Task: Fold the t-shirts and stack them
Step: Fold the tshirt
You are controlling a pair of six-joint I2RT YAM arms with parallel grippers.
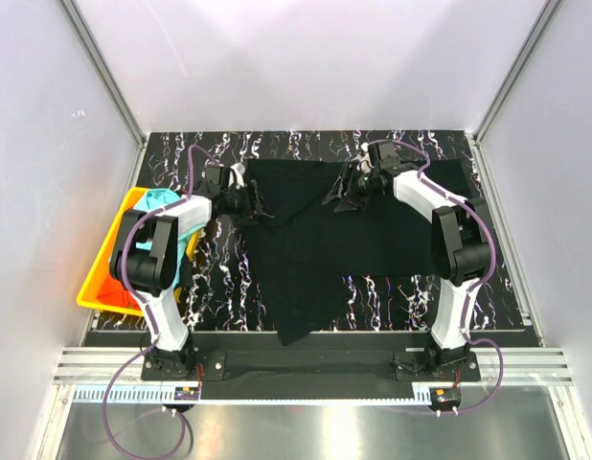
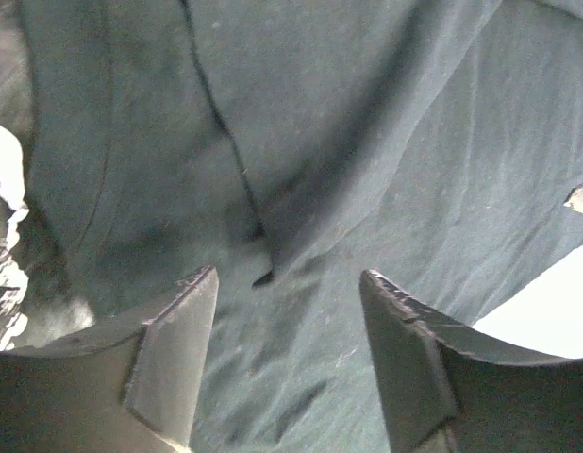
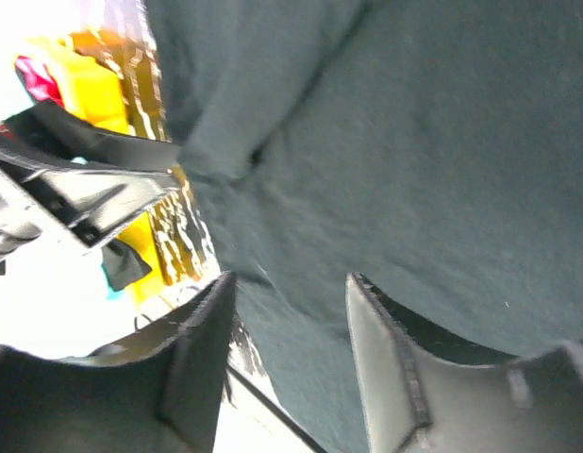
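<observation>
A large black t-shirt [image 1: 344, 240] lies spread on the marbled table, one corner hanging toward the near edge. My left gripper [image 1: 258, 206] is open just over the shirt's far left part; its view is filled by black cloth [image 2: 301, 142] between the open fingers [image 2: 183, 349]. My right gripper [image 1: 336, 198] is open over the shirt's far middle, cloth [image 3: 414, 142] beneath it. A turquoise shirt [image 1: 167, 206] and an orange-red shirt [image 1: 112, 287] lie in the yellow bin.
The yellow plastic bin [image 1: 95, 283] stands at the table's left edge, also seen in the right wrist view [image 3: 89, 85]. Grey walls enclose the table on three sides. Bare marbled table [image 1: 392, 297] shows in front of the shirt.
</observation>
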